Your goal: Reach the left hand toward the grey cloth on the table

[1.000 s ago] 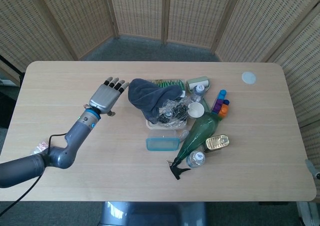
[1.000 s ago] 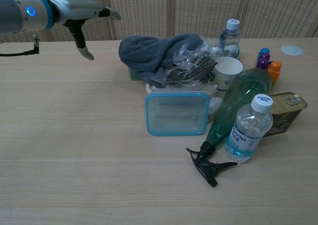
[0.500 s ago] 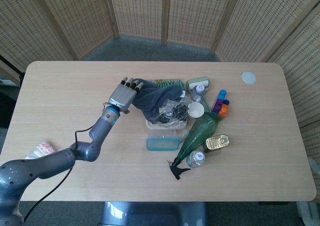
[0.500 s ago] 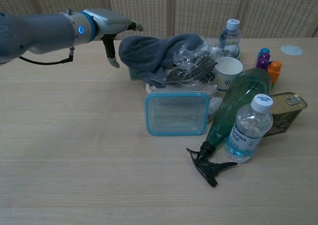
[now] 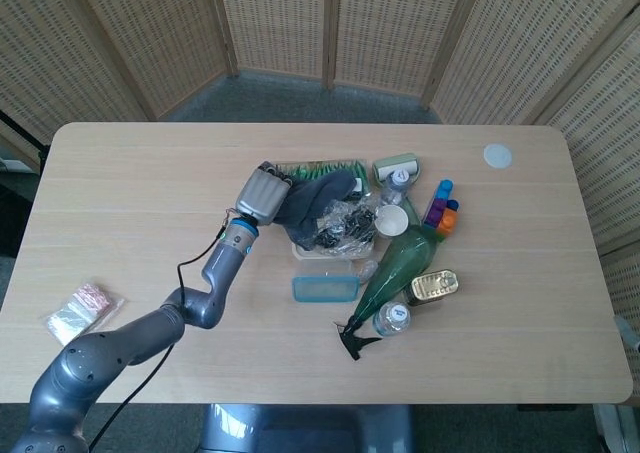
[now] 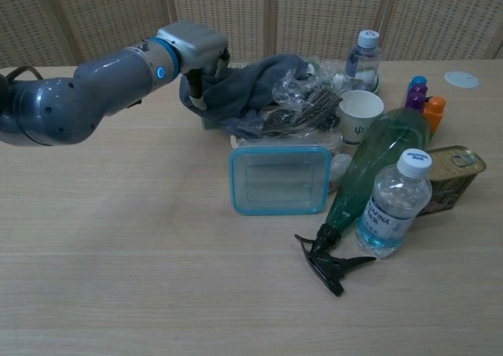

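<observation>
The grey cloth is draped over the pile of things at the table's middle. My left hand sits on the cloth's left end. Its thumb comes down the near side and its fingers curl over the far side, so the bunched cloth lies between them. The hand hides the cloth's left edge in the head view. My right hand shows in neither view.
Beside the cloth sit crinkled plastic with dark cutlery and a paper cup. A blue-rimmed container, a green spray bottle, a water bottle, a tin and small coloured bottles crowd the right. A pink packet lies far left.
My left hand has travelled right across the table from open space onto the cloth's left end, and its fingers have gone from stretched out to curled around the cloth.
</observation>
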